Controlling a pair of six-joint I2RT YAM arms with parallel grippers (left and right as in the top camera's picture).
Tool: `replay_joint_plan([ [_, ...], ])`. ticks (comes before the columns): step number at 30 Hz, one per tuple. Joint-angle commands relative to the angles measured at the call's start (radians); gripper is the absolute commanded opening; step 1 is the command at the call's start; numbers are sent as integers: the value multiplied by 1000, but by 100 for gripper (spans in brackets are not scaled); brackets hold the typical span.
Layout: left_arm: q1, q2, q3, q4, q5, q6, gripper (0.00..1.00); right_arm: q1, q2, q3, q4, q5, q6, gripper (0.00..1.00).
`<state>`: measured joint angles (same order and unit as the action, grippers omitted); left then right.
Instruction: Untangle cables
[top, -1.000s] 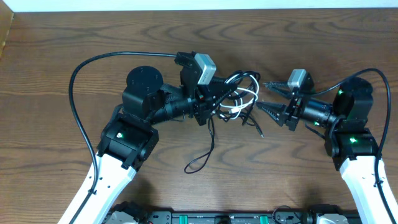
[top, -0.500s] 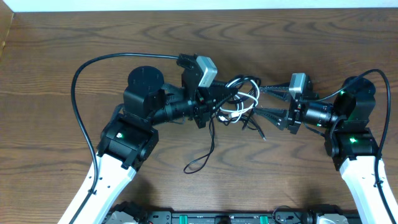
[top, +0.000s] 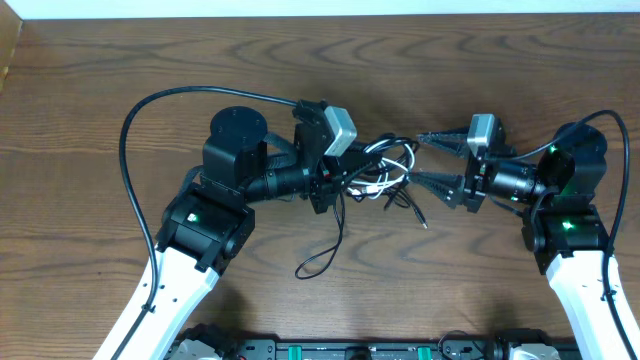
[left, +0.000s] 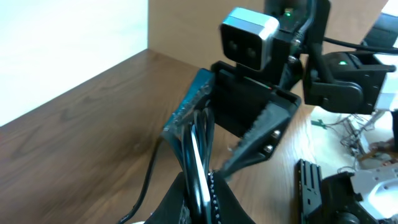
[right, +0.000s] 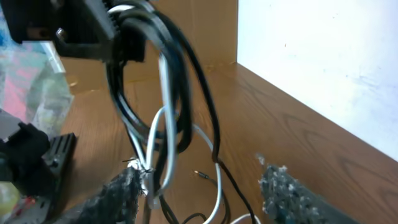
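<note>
The cables (top: 388, 165) are a tangle of thin black cords and one white cord at the table's middle. My left gripper (top: 350, 172) is shut on a bunch of them, black and white strands pinched between its jaws (left: 202, 190). One black cord trails down in a loop (top: 322, 260), and a plug end (top: 424, 224) lies loose. My right gripper (top: 419, 158) is open just right of the tangle. In the right wrist view the cables (right: 166, 112) hang between its spread fingers (right: 205, 196), the left finger touching the white strand.
The left arm's thick black cable (top: 150, 110) arcs over the table's left half. The right gripper and its camera (left: 249, 37) fill the left wrist view. A black rail (top: 360, 350) runs along the front edge. The wooden table (top: 500, 60) extends behind both arms.
My left gripper has shifted slightly toward the front with the bunch in it. The right gripper stayed open, close to the tangle, with little movement.
</note>
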<state>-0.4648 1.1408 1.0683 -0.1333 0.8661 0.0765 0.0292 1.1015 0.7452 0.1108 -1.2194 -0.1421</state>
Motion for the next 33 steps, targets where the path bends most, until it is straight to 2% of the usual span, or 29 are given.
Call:
replay_joint_plan([
  [1,3,-11,22,4,54,28,8,-3,-2,8,16,-3,61,54],
  [4,3,-11,22,8,90,37,8,-2,-2,8,36,-13,83,48],
  [10,3,-11,22,11,103,55,8,6,-2,8,65,-74,81,46],
  [16,2,-11,22,24,103,54,8,66,-2,8,65,-74,3,44],
  [20,3,-11,22,26,102,54,8,77,-2,8,61,-48,-12,18],
  [24,6,-11,22,29,89,54,8,75,-2,7,41,-26,-12,2],
  [33,6,-11,22,30,7,55,7,74,-2,7,-44,100,-13,2],
])
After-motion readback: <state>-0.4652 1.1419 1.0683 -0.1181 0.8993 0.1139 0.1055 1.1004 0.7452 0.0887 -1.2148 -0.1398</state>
